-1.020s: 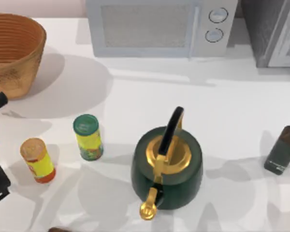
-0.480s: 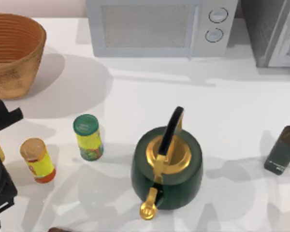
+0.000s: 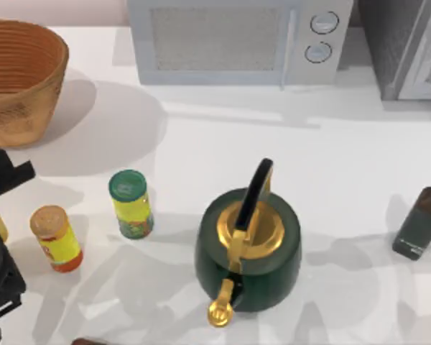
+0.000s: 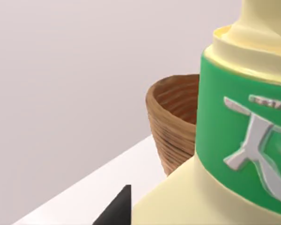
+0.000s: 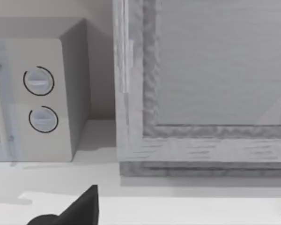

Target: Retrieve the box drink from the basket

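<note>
Box drink [image 4: 234,154] beside basket [image 4: 175,122]

The top view looks down at a slant on the white table [image 3: 201,136] from fairly high, taking in the round orange-brown woven wicker basket [image 3: 18,79] at far left and the pale grey microwave with two round dials [image 3: 237,39] along the far edge. The left wrist view sits very close to a pale yellow carton with a green band [image 4: 234,140] and faces past it to the same basket [image 4: 173,122] and a plain wall. The right wrist view sits low over the table, facing the microwave's dial side [image 5: 40,98] and a grey framed cabinet [image 5: 201,84] beside it.
</note>
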Available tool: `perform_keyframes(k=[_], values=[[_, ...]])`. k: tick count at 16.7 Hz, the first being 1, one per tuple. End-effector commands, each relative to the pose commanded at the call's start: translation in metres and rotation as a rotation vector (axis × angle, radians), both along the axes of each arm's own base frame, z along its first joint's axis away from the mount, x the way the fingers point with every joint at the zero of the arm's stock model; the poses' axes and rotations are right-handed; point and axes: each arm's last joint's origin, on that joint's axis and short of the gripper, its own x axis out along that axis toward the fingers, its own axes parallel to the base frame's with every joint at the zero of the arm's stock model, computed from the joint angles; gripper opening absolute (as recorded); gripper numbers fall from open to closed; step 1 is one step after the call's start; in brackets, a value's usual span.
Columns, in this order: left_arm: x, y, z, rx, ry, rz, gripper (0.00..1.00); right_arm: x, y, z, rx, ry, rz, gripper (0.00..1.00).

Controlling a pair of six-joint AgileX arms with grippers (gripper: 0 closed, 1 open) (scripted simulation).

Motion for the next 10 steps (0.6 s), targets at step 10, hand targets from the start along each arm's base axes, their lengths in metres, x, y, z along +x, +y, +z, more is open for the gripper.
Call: perform_keyframes(k=[10], values=[[0.0, 0.0, 0.0, 0.0, 0.0, 0.0, 1.0, 0.0, 0.0, 0.0, 0.0, 0.0, 0.0, 1.0]])
